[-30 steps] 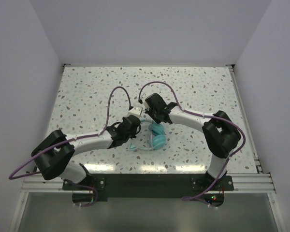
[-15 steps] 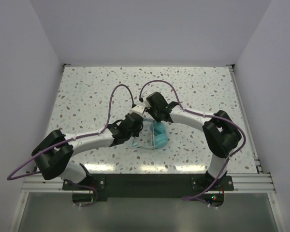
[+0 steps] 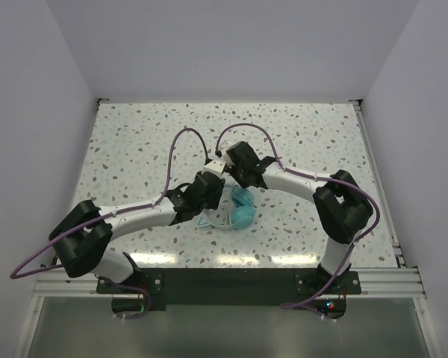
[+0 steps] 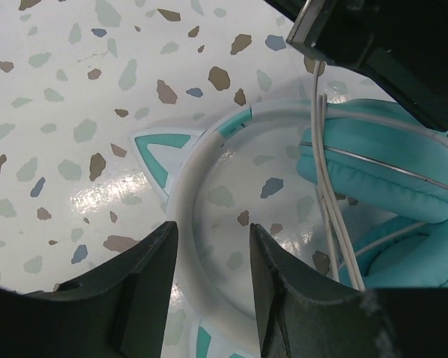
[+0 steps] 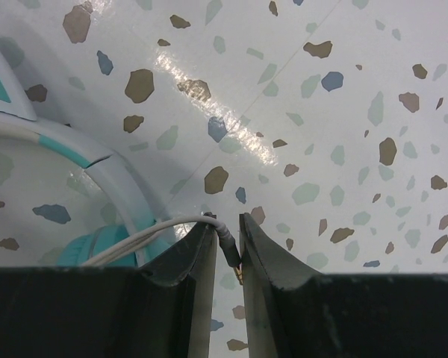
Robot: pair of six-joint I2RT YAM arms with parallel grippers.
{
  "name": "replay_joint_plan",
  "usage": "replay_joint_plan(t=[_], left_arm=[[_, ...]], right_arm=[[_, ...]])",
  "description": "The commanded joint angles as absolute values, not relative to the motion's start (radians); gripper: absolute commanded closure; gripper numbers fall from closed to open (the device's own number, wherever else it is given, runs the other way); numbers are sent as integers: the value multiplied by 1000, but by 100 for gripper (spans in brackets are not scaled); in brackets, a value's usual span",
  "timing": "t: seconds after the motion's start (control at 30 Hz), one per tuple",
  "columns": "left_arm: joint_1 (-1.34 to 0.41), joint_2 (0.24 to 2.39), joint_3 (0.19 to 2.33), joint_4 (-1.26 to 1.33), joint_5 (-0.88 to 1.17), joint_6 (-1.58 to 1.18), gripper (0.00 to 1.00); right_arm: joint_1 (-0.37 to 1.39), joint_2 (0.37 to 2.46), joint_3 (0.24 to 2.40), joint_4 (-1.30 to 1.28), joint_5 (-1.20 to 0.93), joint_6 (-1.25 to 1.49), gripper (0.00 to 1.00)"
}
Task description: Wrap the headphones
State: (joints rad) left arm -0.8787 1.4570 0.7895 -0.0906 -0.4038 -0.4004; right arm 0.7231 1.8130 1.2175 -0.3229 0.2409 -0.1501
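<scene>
L claw (image 4: 211,240) agape astride headphones (image 4: 381,164) headband (image 4: 185,183); R claw (image 5: 225,224) tight on cord (image 5: 157,231)

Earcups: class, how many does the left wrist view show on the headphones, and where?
2. One earcup lies at the right, crossed by the white cord; the second earcup sits below it at the lower right, partly cut off by the frame.

I'm seeing small turquoise plastic over-ear headphones (image 4: 381,160) with a white headband (image 4: 183,216) and teal cat-ear triangles, a thin white cord (image 4: 322,179), a glossy white tabletop (image 3: 134,142) speckled brown, grey-green and blue, plus purple arm cables (image 3: 185,133).
</scene>
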Motion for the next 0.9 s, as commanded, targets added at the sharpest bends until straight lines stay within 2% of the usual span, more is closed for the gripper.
replay_joint_plan(t=[0.0, 0.23, 0.57, 0.73, 0.87], left_arm=[[-884, 1436, 819, -25, -379, -393, 52], [-885, 1489, 864, 58, -336, -428, 54], [-882, 1594, 904, 136, -416, -551, 58], [-884, 1609, 893, 182, -420, -575, 59], [-884, 1620, 887, 201, -413, -589, 60]], right_arm=[[707, 1813, 1221, -298, 244, -137, 77], [696, 1807, 1209, -296, 207, -107, 78], [687, 1792, 1181, -282, 175, -77, 76], [681, 1775, 1172, -285, 157, -69, 70], [670, 1761, 1161, -279, 138, -57, 68]])
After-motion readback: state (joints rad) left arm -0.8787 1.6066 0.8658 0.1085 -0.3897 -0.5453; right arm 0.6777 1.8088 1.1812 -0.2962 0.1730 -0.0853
